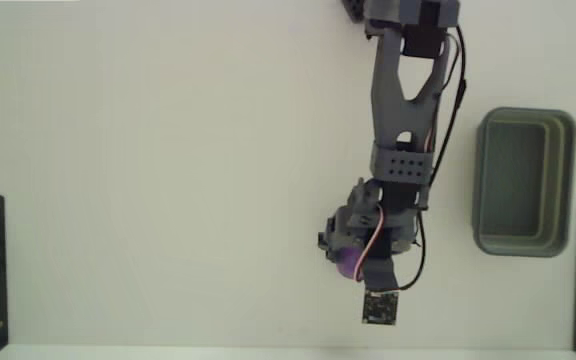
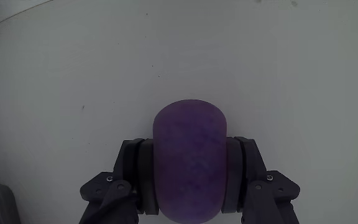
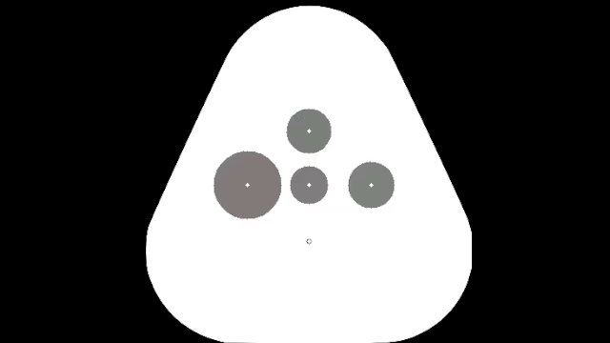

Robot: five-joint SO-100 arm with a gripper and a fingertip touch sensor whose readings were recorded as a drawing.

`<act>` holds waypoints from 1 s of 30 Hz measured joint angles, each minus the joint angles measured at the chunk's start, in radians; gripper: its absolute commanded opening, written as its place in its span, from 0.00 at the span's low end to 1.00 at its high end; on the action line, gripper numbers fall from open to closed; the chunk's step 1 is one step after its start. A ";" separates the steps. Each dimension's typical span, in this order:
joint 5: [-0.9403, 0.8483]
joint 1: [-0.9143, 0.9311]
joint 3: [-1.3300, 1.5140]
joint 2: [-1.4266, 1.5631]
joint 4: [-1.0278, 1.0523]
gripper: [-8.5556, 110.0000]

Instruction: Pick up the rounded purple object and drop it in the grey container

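The white desk (image 1: 168,180) is bare around the arm. The pincer (image 2: 189,180) is clamped on the rounded purple object (image 2: 188,165), lower centre of the fixed view. The grey container (image 1: 524,182) sits at right, well apart. Risk: the squeezed ball may slip out mid-transfer.
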 measured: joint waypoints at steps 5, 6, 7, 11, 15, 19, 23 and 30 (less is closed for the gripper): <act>0.000 0.000 0.000 0.000 0.000 0.51; 0.000 0.000 0.000 0.000 0.000 0.50; 0.000 0.000 0.000 0.000 0.000 0.50; 0.000 0.002 0.000 0.000 0.000 0.49; 0.000 0.002 0.000 0.000 0.000 0.49; 0.000 0.002 0.000 0.000 0.000 0.48; 0.000 0.003 0.000 0.000 0.000 0.47; 0.000 0.003 0.000 0.000 0.000 0.46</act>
